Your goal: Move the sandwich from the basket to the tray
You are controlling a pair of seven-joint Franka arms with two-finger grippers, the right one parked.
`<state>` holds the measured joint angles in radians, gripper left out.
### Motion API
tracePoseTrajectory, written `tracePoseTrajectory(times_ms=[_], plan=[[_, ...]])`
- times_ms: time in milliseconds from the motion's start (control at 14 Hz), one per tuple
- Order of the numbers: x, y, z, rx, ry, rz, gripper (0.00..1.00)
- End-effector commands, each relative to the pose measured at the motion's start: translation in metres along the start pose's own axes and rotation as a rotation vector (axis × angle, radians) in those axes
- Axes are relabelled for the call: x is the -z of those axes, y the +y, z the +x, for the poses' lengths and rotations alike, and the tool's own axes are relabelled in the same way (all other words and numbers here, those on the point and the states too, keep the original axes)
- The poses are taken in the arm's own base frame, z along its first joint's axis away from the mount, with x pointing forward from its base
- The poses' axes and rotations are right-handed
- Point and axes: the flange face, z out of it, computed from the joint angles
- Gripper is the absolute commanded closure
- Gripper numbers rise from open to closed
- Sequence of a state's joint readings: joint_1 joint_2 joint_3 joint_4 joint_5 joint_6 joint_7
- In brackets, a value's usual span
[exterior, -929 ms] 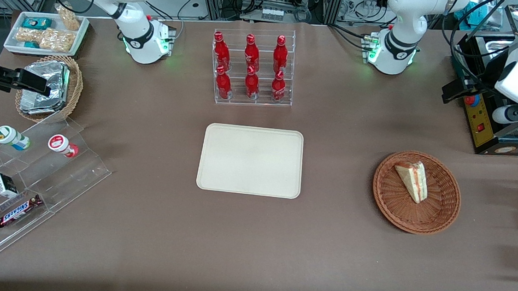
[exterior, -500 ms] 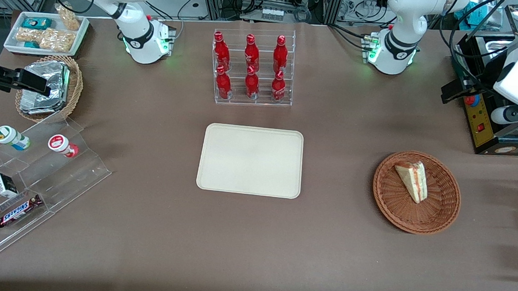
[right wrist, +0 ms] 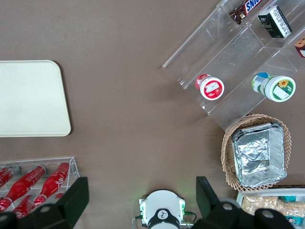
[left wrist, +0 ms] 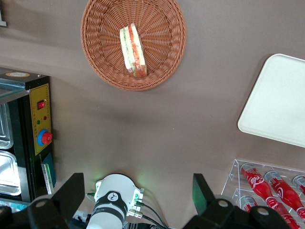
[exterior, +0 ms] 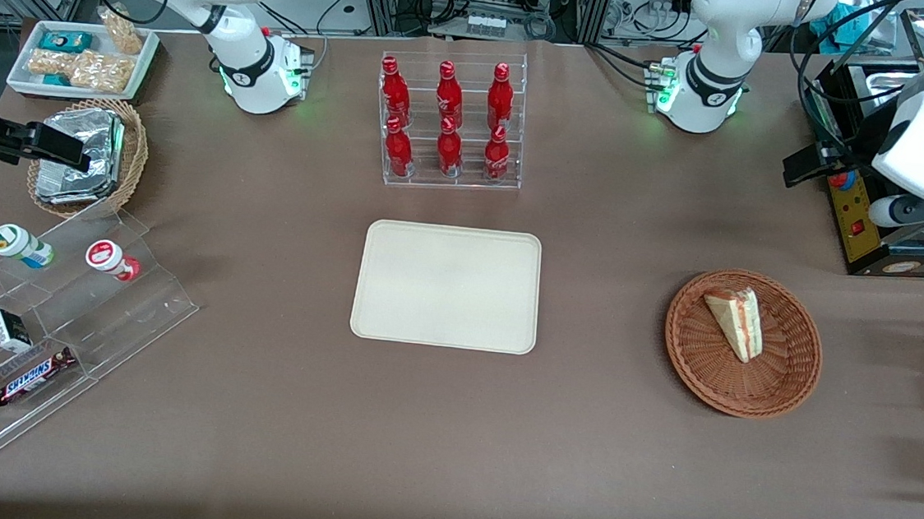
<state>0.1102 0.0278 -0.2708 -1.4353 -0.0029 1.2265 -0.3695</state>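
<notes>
Gripper (left wrist: 138, 202) hangs high, wide open and empty, well above the sandwich (left wrist: 132, 50) in the basket (left wrist: 164, 71) — slippery wrap could slide out on a shallow pinch.

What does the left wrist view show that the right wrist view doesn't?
Left wrist only: the triangular wrapped sandwich lying in the round reddish-brown wicker basket, and the left gripper, open, high above the table. Right wrist only: the foil packs in a tan basket and the clear stepped shelf. Both: the cream rectangular tray and red bottles.
</notes>
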Motion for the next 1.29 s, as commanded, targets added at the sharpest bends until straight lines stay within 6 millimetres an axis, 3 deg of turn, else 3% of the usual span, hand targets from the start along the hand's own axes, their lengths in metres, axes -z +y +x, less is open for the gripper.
tracePoseTrajectory(times_ms=[0,143,286,500,857,1000,1214], plan=[[-0.013,0.0,0.003,0.002,-0.033,0.015,0.0],[-0.03,0.0,0.009,0.012,-0.055,0.047,0.0],[-0.062,0.002,0.016,0.048,-0.088,0.072,0.0],[-0.139,0.01,0.028,0.08,-0.052,0.073,0.0],[-0.244,-0.003,0.016,0.106,0.033,0.055,0.0],[-0.255,-0.025,0.028,0.166,0.023,0.043,0.0],[-0.267,-0.037,0.045,0.245,0.039,0.015,0.0]])
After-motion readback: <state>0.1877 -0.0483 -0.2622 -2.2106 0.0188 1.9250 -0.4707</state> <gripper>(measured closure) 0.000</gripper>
